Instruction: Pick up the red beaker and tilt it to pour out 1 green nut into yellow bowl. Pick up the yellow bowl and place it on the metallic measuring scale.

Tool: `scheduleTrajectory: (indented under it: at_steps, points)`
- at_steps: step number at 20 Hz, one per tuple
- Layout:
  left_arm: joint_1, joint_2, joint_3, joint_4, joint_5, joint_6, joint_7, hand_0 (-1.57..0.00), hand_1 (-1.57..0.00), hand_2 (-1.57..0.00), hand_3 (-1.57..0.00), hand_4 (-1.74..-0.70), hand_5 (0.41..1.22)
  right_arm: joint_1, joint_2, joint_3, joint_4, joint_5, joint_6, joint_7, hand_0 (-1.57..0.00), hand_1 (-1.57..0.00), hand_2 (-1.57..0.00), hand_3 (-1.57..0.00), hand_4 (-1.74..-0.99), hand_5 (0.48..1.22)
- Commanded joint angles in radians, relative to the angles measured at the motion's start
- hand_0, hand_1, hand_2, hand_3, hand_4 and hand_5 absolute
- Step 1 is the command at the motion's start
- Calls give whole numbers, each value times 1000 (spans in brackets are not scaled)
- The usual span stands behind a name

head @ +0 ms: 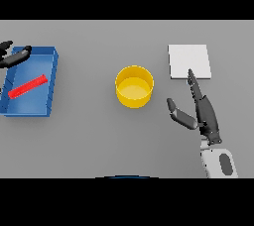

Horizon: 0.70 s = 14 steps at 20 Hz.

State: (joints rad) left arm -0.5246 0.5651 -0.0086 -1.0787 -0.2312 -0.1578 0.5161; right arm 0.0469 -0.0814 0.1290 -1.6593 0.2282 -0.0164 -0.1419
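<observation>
A yellow bowl (134,87) stands upright in the middle of the grey table. A red beaker (27,86) lies on its side inside a blue tray (52,79) at the left. A white square scale (189,61) rests at the back right. My right hand (204,112) is open to the right of the bowl, its straight fingers pointing up at the scale's near edge and its thumb spread toward the bowl. My left hand (14,57) shows at the far left over the tray's back corner, fingers extended, holding nothing. No green nut is visible.
The blue tray has raised walls around the beaker. Bare table lies between the tray and the bowl, and in front of the bowl.
</observation>
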Motion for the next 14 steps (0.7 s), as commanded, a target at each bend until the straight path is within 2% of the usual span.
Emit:
scheduleTrajectory:
  at_steps: [1, 3, 4, 5, 7, 8, 10, 11, 14]
  points:
    - [-9, -1, 1, 4, -4, 8, -15, -125, -115, -109, -112, -794, 627, 2, 4, 6, 2, 9, -3, -4, 1, 1, 1, 1, -1157, 665]
    - [-1, -2, 8, -10, 4, 18, -57, -80, -73, -69, -72, -776, 631, -4, 5, 9, -11, 18, -10, 31, 1, 1, 1, 1, -1144, 644]
    - [1, -8, 13, -27, 11, 29, -60, -64, -58, -55, -57, -778, 633, -7, -2, 21, -11, 65, -29, 70, 1, 1, 1, 1, -1131, 631]
    - [-1, -13, 16, -27, 15, 35, -78, -51, -46, -44, -45, -779, 635, -24, -10, 33, -12, 79, -19, 82, 1, 1, 1, 1, -1115, 638]
    - [1, -30, 26, -36, 35, 43, -90, -32, -29, -28, -29, -786, 652, -55, -61, 56, 3, 95, 41, 45, 1, 1, 1, 1, -1080, 662]
    - [0, -34, 31, -36, 42, 44, -93, -25, -23, -22, -23, -793, 657, -91, -95, 66, 21, 115, 70, 56, 1, 1, 1, 1, -1088, 665]
    - [8, -43, 28, -50, 46, 46, -97, -16, -15, -14, -14, -799, 666, -144, -163, 118, 22, 222, 98, 80, 1, 1, 1, 1, -1122, 649]
    - [11, -46, 27, -52, 46, 47, -97, -13, -11, -11, -11, -800, 673, -185, -184, 133, 37, 253, 116, 109, 1, 1, 1, 1, -1128, 637]
    - [21, -56, 22, -85, 50, 52, -71, -6, -5, -5, -5, -806, 687, -297, -259, 213, 104, 380, 167, 85, 1, 1, 1, 1, -1142, 627]
